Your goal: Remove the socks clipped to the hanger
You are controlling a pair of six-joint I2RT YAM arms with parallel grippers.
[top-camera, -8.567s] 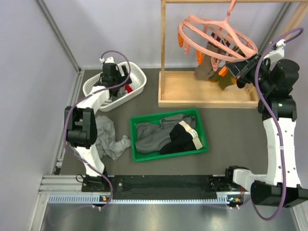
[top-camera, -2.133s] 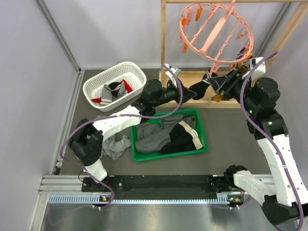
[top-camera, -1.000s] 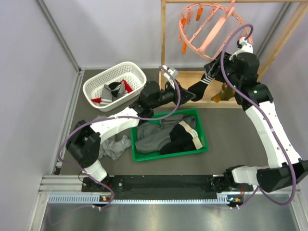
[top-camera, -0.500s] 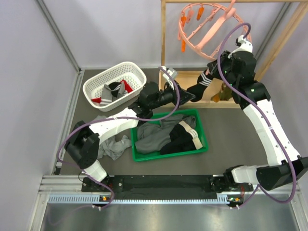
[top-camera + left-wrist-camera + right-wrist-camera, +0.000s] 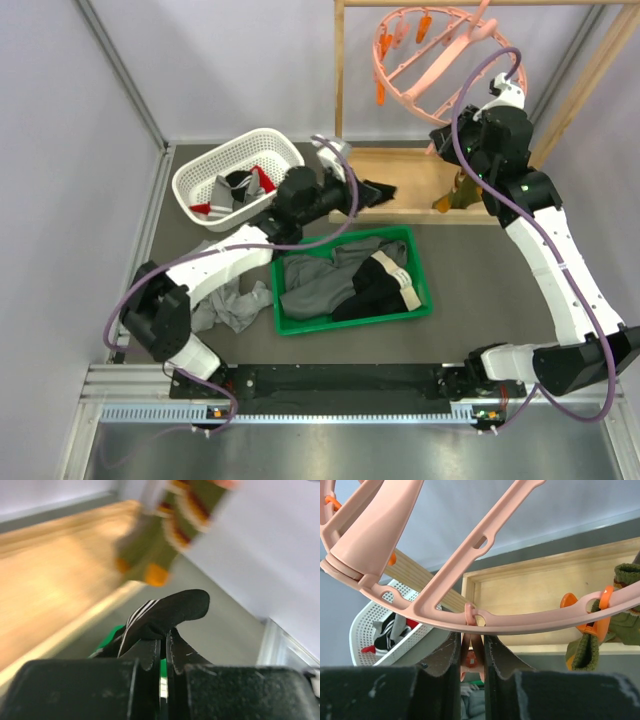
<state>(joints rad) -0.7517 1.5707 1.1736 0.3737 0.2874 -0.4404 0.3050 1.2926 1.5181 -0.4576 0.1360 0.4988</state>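
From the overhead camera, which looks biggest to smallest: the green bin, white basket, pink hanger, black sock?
1. green bin
2. pink hanger and white basket: about alike; the hanger hangs nearer the camera, so I won't rank them
3. black sock

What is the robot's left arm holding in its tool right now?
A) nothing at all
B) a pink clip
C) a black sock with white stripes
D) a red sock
C: the left wrist view shows the left tool pinched shut on a black sock with white stripes.
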